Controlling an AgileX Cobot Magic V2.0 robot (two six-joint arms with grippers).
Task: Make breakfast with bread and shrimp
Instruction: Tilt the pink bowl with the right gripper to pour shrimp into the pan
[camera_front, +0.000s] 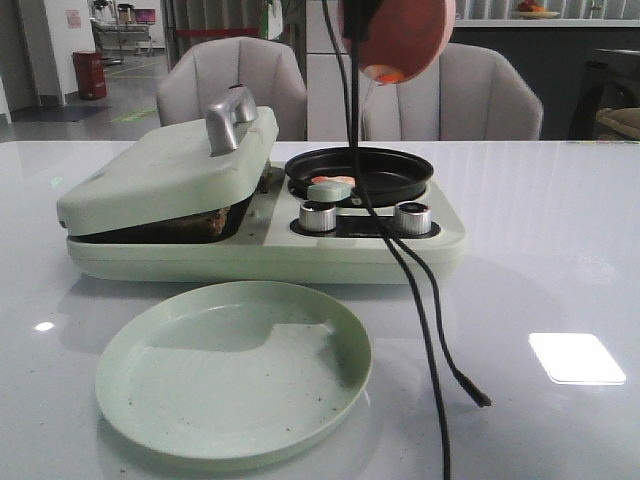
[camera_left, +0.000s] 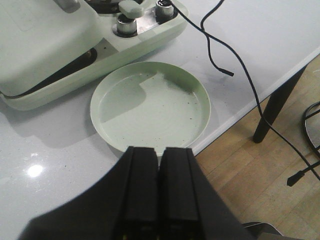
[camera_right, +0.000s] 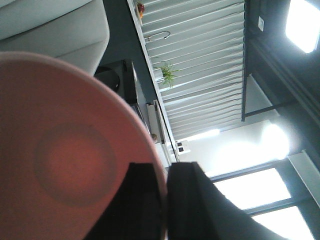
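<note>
right gripper (camera_right: 162, 200) pinches tipped pink bowl (camera_front: 400, 35); keep shrimp (camera_front: 385, 73) over pan (camera_front: 360, 170). left gripper (camera_left: 160, 165) pressed together.

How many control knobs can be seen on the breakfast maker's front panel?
2: the left knob sits below the black pan, the right knob beside it toward the appliance's right end. A pale green handle partly overlaps the left one; none seem hidden.
</note>
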